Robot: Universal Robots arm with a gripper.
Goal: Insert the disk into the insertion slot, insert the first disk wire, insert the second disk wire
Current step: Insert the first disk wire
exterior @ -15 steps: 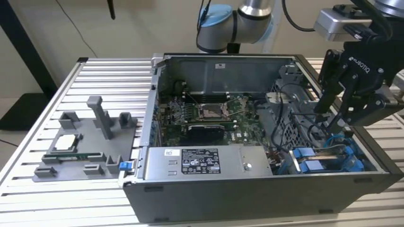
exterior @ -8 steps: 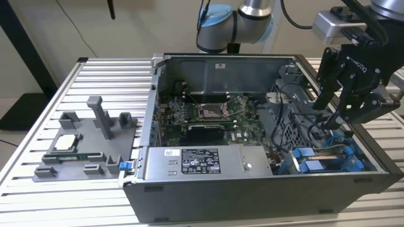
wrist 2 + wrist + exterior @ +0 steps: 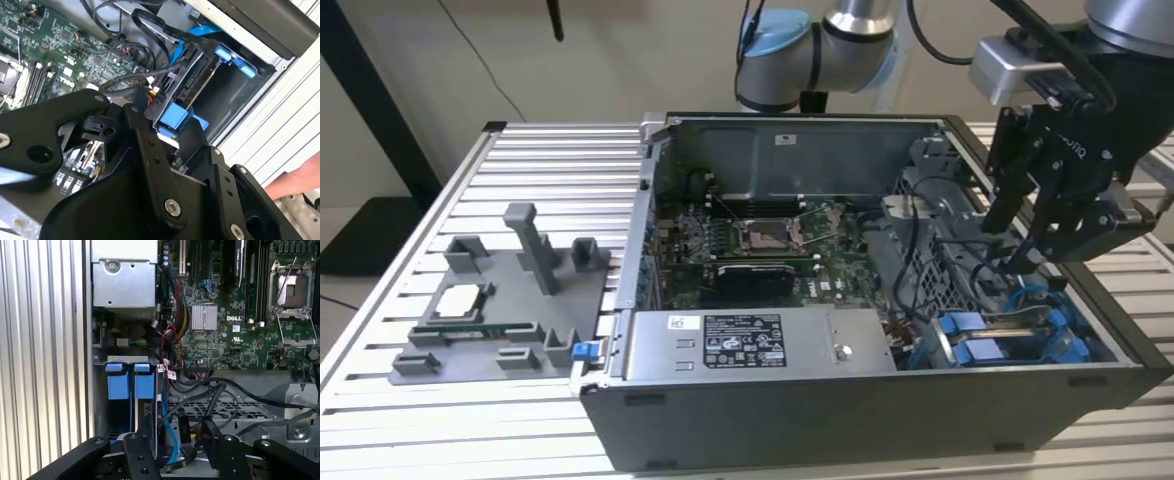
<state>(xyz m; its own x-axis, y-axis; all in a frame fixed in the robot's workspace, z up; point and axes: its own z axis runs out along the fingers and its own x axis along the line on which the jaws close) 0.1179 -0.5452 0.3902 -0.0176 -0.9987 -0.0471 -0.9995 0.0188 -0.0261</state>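
Observation:
The disk (image 3: 983,347) sits in its blue carrier inside the insertion slot (image 3: 1067,350), at the near corner of the open computer case on the exterior view's right. Both wrist views show the carrier's blue tabs (image 3: 121,386) (image 3: 176,117) at the mouth of the grey bay. My gripper (image 3: 1003,250) hangs just above that bay, open. Its black fingers (image 3: 144,432) straddle a blue flat wire (image 3: 170,442) and a black connector (image 3: 184,432) next to the disk. Black wires (image 3: 235,395) loop across the perforated metal beside them.
The silver power-supply box (image 3: 747,342) lies along the case's front wall, the motherboard (image 3: 761,240) behind it. A grey fixture tray (image 3: 494,310) with parts rests on the slatted table at the exterior view's left. A person's hand (image 3: 295,182) is beside the case.

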